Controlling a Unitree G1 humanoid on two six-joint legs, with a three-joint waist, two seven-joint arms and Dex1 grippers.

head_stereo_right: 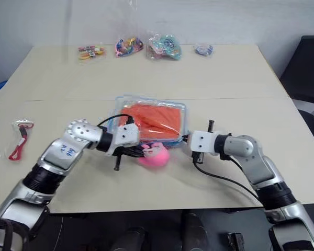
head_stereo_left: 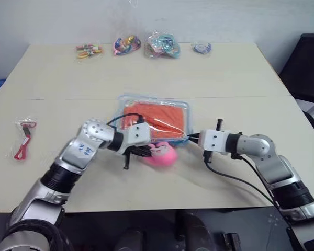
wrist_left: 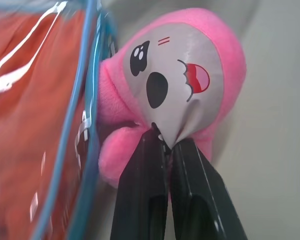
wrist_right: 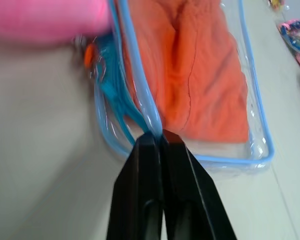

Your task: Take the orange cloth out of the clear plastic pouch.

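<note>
The clear plastic pouch point(head_stereo_left: 122, 104) with light blue trim lies flat at the table's middle. The orange cloth point(head_stereo_left: 157, 117) is inside it and spans most of its width. A pink plush point(head_stereo_left: 165, 155) lies against the pouch's near edge. My left gripper point(wrist_left: 165, 142) is shut on the plush's grey face fabric, close beside the pouch's blue trim. My right gripper point(wrist_right: 155, 135) is shut on the blue trim point(wrist_right: 149, 112) at the pouch's near right corner, with the cloth point(wrist_right: 200, 75) just beyond its tips. In the left eye view the right gripper point(head_stereo_left: 191, 138) comes at the pouch from the right.
Several small clear bags of colourful items point(head_stereo_left: 126, 44) line the table's far edge. A bagged red item point(head_stereo_left: 24, 138) lies at the left. A black chair point(head_stereo_left: 309, 63) stands past the table's right side. A seam point(head_stereo_left: 52, 98) crosses the tabletop.
</note>
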